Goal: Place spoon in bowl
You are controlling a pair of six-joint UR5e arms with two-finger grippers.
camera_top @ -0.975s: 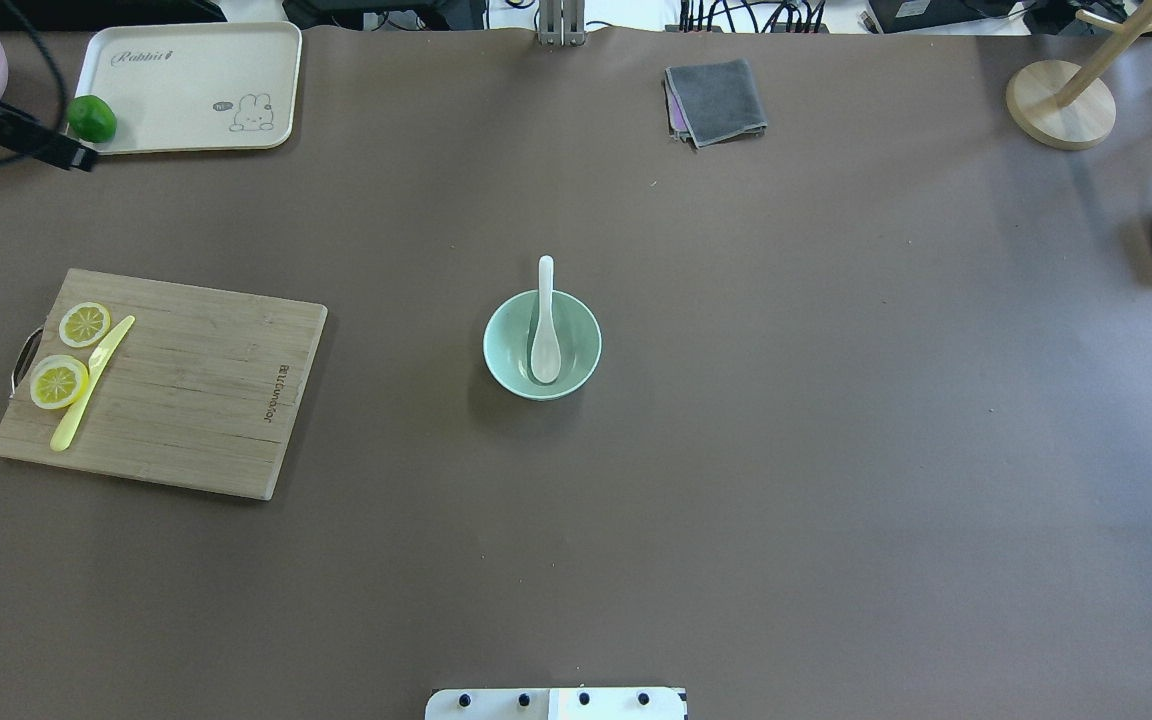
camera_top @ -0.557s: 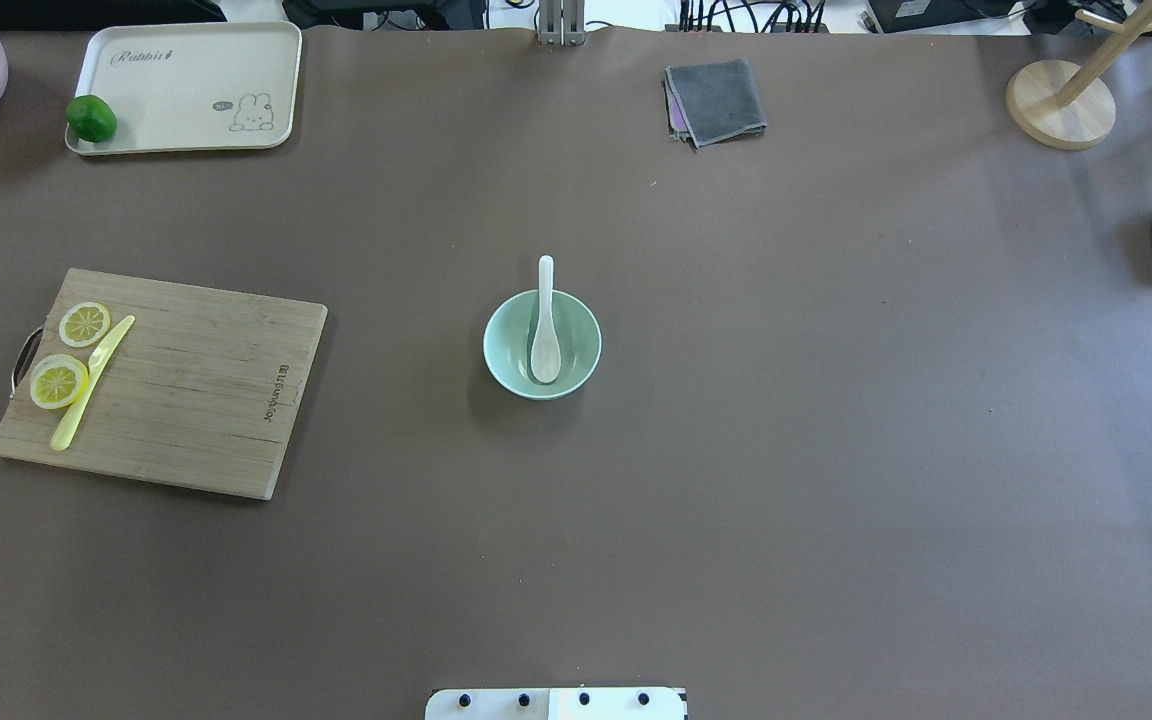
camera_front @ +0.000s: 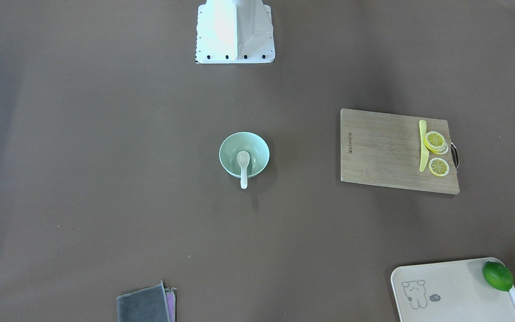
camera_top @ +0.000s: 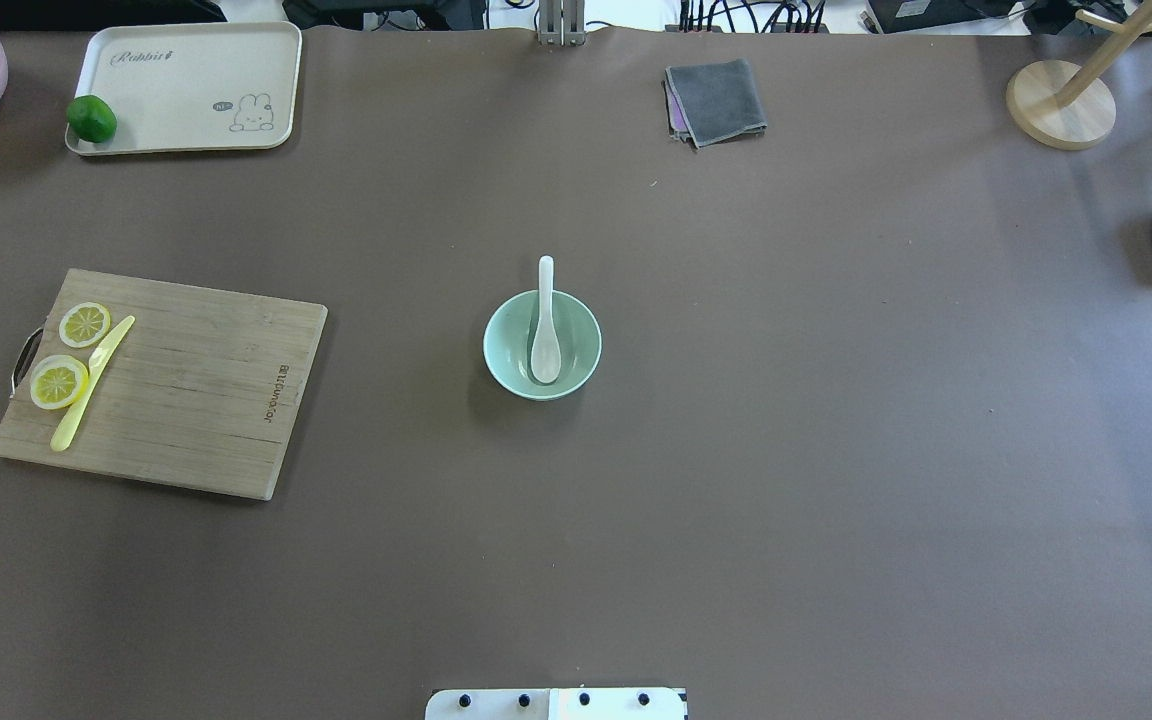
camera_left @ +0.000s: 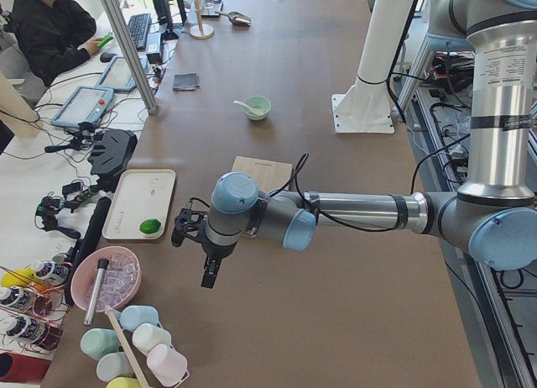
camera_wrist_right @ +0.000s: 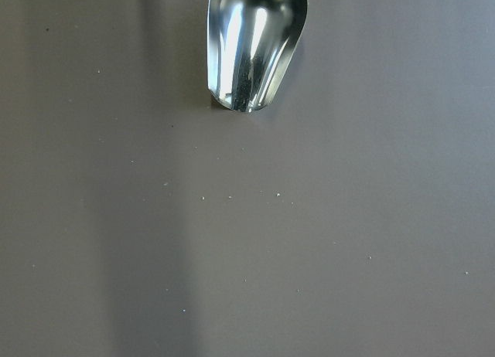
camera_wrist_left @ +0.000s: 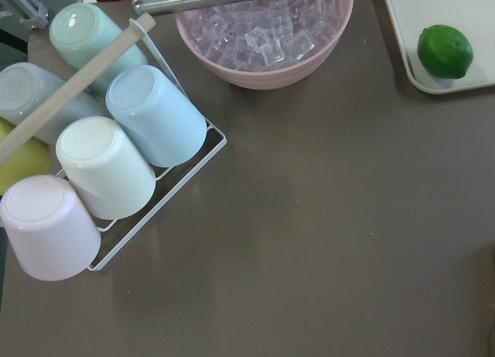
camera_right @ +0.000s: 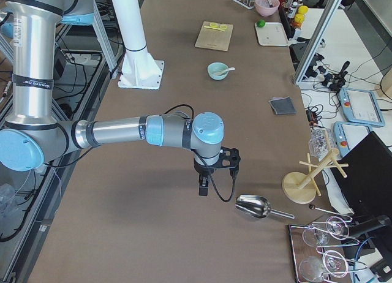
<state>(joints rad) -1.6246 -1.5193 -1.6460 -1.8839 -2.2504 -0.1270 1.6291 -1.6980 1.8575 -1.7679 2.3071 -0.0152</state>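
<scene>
- Overhead view, as I read it from my station: spoon (camera_top: pixel 545 335), bowl (camera_top: pixel 508 345), wooden cutting board (camera_top: pixel 196 390) with lemon slices (camera_top: pixel 59 382) and a yellow knife (camera_top: pixel 91 385), grey cloth (camera_top: pixel 716 100), cream tray (camera_top: pixel 186 90) with a lime (camera_top: pixel 92 118) at its corner.
- Front-facing view: the same central pair from the opposite side. It shows the spoon's handle reaching past the bowl's rim on the side away from the robot's base.
- Side views: only these two show the arms, with the left gripper (camera_left: pixel 207 275) and the right gripper (camera_right: pixel 203 188) each pointing down over the table.
- Left wrist view: pink bowl (camera_wrist_left: pixel 267 75) of ice cubes and a rack of upturned pastel cups (camera_wrist_left: pixel 155 113).
- Right wrist view: steel scoop (camera_wrist_right: pixel 251 48) on bare brown table.
- Spoon: glossy white, with a short thick handle and a deep oval scoop.
- Spoon location: its scoop rests on the floor of the pale mint-green bowl at the table's centre, and its handle leans on the far rim.
- Left gripper: near the tray and pink bowl at the table's left end, well apart from the spoon. Its fingers are spread.
- Right gripper: near the steel scoop at the table's right end, well apart from the spoon. Its fingers are spread too.
</scene>
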